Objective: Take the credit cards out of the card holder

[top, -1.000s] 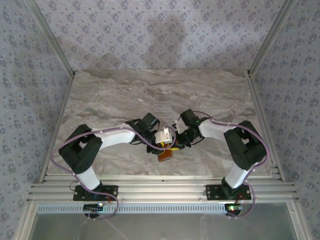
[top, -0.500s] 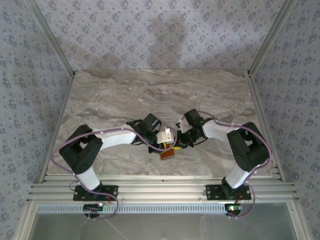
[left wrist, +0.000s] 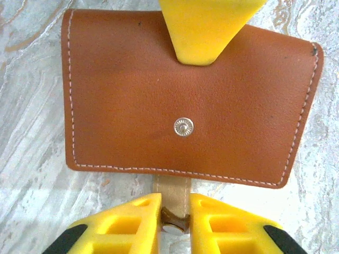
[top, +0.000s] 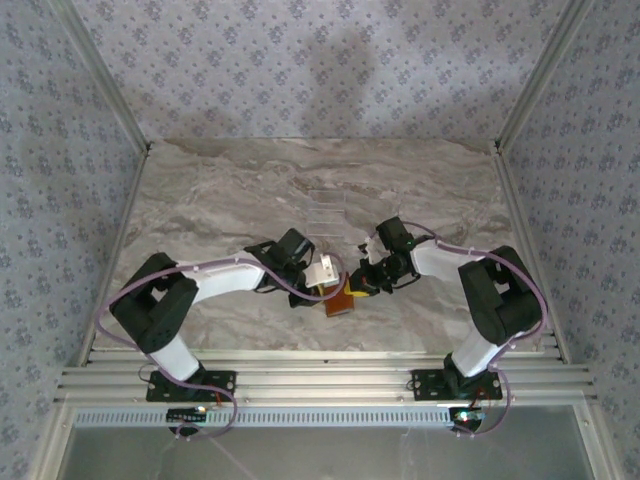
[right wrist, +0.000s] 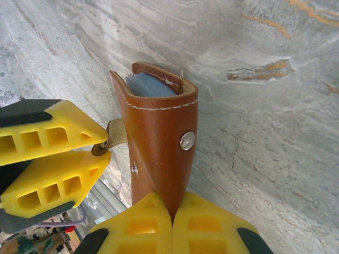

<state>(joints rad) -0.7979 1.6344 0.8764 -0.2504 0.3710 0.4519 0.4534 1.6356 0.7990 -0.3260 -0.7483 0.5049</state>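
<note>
the card holder [left wrist: 180, 100] was held between both arms over the near middle of the table [top: 200, 190]. the credit cards [right wrist: 151, 84] sat inside it, only their grey-blue edges showing at the open end. the right gripper [right wrist: 172, 205] was clamped on the edge opposite that opening. the left gripper [left wrist: 175, 211] was slightly open around the tan strap [left wrist: 172, 188] sticking out from behind. the holder looked light and soft, likely to flex and twist if pulled, so a firm hold on its closed edge seemed wise. the cards were probably stiff, thin and slick, packed snugly. the exposed edges looked like the only place to take them.
</note>
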